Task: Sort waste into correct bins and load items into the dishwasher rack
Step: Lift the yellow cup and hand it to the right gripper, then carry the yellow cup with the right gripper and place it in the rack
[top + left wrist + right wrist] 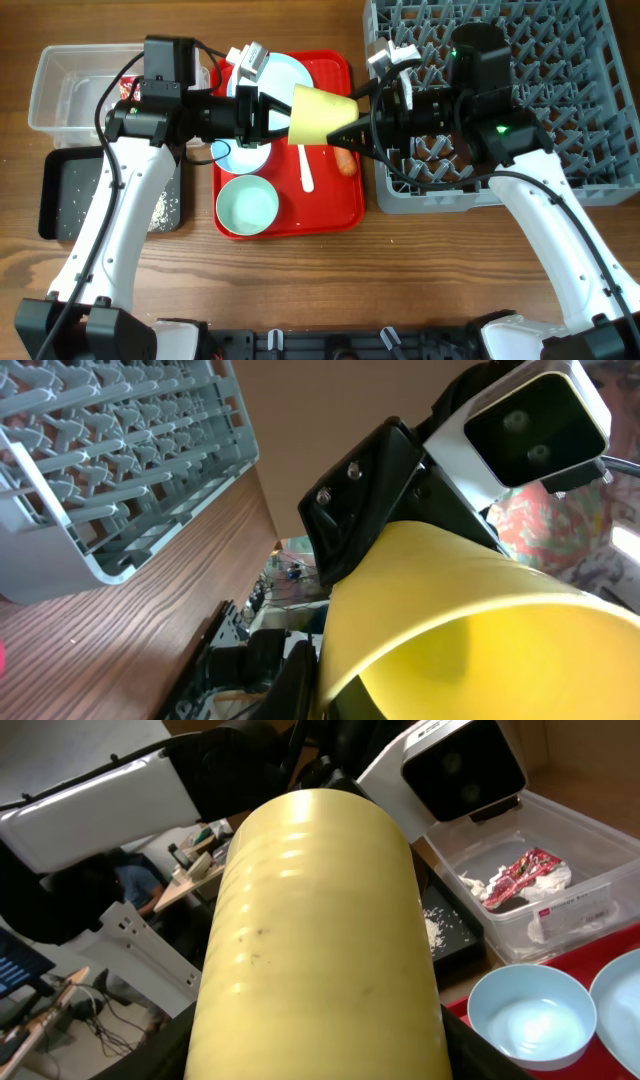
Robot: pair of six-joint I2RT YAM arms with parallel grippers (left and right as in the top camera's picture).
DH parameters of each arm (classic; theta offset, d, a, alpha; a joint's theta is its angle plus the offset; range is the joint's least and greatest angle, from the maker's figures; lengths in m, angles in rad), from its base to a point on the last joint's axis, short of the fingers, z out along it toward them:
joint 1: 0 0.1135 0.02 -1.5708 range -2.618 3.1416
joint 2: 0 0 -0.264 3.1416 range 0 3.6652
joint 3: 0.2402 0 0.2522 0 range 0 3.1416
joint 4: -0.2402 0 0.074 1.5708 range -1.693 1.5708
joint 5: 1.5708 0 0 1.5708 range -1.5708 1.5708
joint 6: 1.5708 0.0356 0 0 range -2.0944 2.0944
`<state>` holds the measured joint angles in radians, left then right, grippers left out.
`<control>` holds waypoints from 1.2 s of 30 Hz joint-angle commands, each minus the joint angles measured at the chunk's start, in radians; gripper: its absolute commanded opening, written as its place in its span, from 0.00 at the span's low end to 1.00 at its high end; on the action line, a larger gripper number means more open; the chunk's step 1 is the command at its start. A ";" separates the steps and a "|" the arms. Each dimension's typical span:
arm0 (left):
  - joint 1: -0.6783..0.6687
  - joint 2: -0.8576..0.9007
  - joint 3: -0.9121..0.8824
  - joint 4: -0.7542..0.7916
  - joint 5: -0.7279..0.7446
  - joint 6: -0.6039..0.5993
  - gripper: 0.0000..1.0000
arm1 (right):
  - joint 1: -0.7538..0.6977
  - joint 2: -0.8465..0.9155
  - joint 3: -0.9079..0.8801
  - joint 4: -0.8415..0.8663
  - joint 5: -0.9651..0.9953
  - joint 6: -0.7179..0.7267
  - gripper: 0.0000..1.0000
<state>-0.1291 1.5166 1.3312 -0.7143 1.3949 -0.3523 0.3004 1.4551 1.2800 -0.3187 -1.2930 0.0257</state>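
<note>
Over the red serving tray (335, 205), the left claw (283, 116) is closed on the rim of the yellow cup (322, 117), which is held sideways in mid-air. The right claw (346, 128) straddles the cup's base and grips it. Bare desk (420, 270) lies in front, and the dishwasher rack (560, 110) edge is just to the right. Only the right wrist view plainly shows the red-printed wrapper (525, 878) inside the clear tub (575, 925).

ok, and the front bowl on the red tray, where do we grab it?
The rim, from above: the bowl sits upright and empty, so one finger fits inside the wall, one outside. Probably take its right side, where the red tray is bare; the tray's lip crowds its left and front.
</note>
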 commanded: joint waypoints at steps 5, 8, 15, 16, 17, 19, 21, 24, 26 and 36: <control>-0.013 -0.013 0.013 0.001 0.014 0.005 0.26 | -0.051 0.016 0.014 0.074 -0.012 0.071 0.52; -0.013 -0.013 0.013 0.000 -0.013 0.005 0.44 | -0.177 0.016 0.014 0.063 0.022 0.140 0.53; -0.013 -0.011 0.013 -0.003 -0.230 0.005 0.54 | -0.377 -0.008 0.055 -0.135 0.314 0.233 0.56; -0.013 -0.011 0.013 -0.012 -0.310 0.005 0.54 | -0.376 -0.012 0.093 -0.216 0.399 0.213 0.56; -0.013 -0.011 0.013 -0.031 -0.394 0.005 0.55 | -0.376 -0.013 0.130 -0.292 0.475 0.192 0.55; -0.013 -0.011 0.013 -0.082 -0.546 0.004 0.52 | -0.365 -0.013 0.237 -0.486 0.708 0.137 0.55; -0.013 -0.011 0.013 -0.126 -0.631 0.005 0.51 | -0.339 -0.013 0.344 -0.635 0.941 0.129 0.55; -0.013 -0.011 0.013 -0.163 -0.755 0.004 0.49 | -0.254 -0.012 0.417 -0.743 1.250 0.135 0.55; -0.013 -0.011 0.013 -0.175 -0.774 0.004 0.48 | -0.199 0.010 0.417 -0.769 1.362 0.146 0.55; -0.013 -0.011 0.013 -0.223 -1.068 -0.022 0.56 | -0.148 0.382 0.417 -0.861 1.269 0.133 0.57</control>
<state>-0.1379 1.5166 1.3319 -0.9329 0.4271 -0.3565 0.1497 1.7733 1.6886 -1.1801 0.0113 0.1738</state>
